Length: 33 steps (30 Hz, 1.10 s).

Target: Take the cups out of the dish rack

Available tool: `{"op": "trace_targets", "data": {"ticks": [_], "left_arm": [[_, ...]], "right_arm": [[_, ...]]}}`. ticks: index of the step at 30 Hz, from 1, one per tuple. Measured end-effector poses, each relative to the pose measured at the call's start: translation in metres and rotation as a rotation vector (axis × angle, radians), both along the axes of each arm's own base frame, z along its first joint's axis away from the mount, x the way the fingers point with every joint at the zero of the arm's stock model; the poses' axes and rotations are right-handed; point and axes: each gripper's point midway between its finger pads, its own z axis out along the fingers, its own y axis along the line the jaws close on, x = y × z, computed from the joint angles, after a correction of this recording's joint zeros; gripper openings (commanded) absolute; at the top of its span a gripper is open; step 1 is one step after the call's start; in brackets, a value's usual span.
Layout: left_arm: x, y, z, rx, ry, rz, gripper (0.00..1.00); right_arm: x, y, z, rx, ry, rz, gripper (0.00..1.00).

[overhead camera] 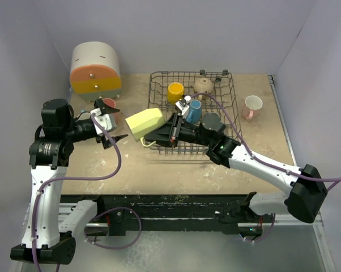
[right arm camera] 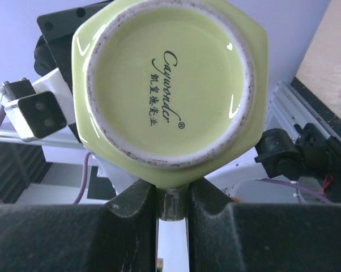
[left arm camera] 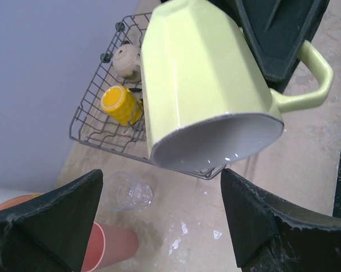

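Note:
My right gripper is shut on the handle of a yellow-green mug, which hangs on its side just left of the dish rack. The right wrist view shows the mug's base above the closed fingers. My left gripper stands open facing the mug's mouth, apart from it. A yellow cup, a tan cup and one blue mug sit in the rack. A salmon tumbler and a clear glass lie on the table below the left gripper.
A rounded white, orange and yellow drawer box stands at the back left. A pink mug stands on the table right of the rack. Grey walls close the back and both sides.

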Motion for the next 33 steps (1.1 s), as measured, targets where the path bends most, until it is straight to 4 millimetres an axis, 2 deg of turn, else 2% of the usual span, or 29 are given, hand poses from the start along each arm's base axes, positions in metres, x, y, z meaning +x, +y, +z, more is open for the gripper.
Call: {"op": "trace_targets", "data": {"ticks": [5,9,12,17,21,24,25,26,28,30,32,33], "left_arm": [[-0.008,-0.004,0.017,-0.041,-0.038,-0.007,0.79],[-0.014,-0.007,0.034,-0.077,-0.057,-0.019,0.69],[-0.017,-0.008,0.037,-0.090,-0.056,-0.019,0.59],[-0.019,-0.008,0.044,-0.100,-0.082,-0.021,0.48],[-0.021,-0.009,0.050,-0.111,-0.096,-0.018,0.32],[-0.021,-0.008,0.054,-0.116,-0.114,-0.013,0.12],[-0.020,-0.008,0.056,-0.115,-0.124,-0.011,0.00],[-0.018,-0.007,0.059,-0.108,-0.154,-0.007,0.00],[-0.020,-0.007,0.063,-0.105,-0.180,-0.014,0.00],[-0.022,-0.008,0.065,-0.109,-0.188,-0.017,0.00],[-0.023,-0.007,0.061,-0.113,-0.153,-0.003,0.00],[-0.022,-0.006,0.057,-0.112,-0.134,0.003,0.00]], "right_arm": [[-0.012,0.012,0.001,0.023,0.005,0.036,0.00],[-0.017,0.021,-0.003,0.029,0.026,0.054,0.00],[-0.019,0.025,0.004,0.064,0.023,0.049,0.00],[-0.031,0.037,0.024,0.166,0.025,0.051,0.00],[-0.044,0.047,0.035,0.236,0.038,0.073,0.00],[-0.047,0.050,0.040,0.267,0.048,0.074,0.01],[-0.047,0.050,0.041,0.273,0.056,0.077,0.04],[-0.048,0.049,0.044,0.283,0.070,0.081,0.09],[-0.049,0.045,0.050,0.296,0.081,0.085,0.33],[-0.049,0.042,0.052,0.290,0.072,0.081,0.50],[-0.047,0.036,0.055,0.280,0.057,0.062,0.69],[-0.044,0.032,0.055,0.263,0.042,0.045,0.83]]}}
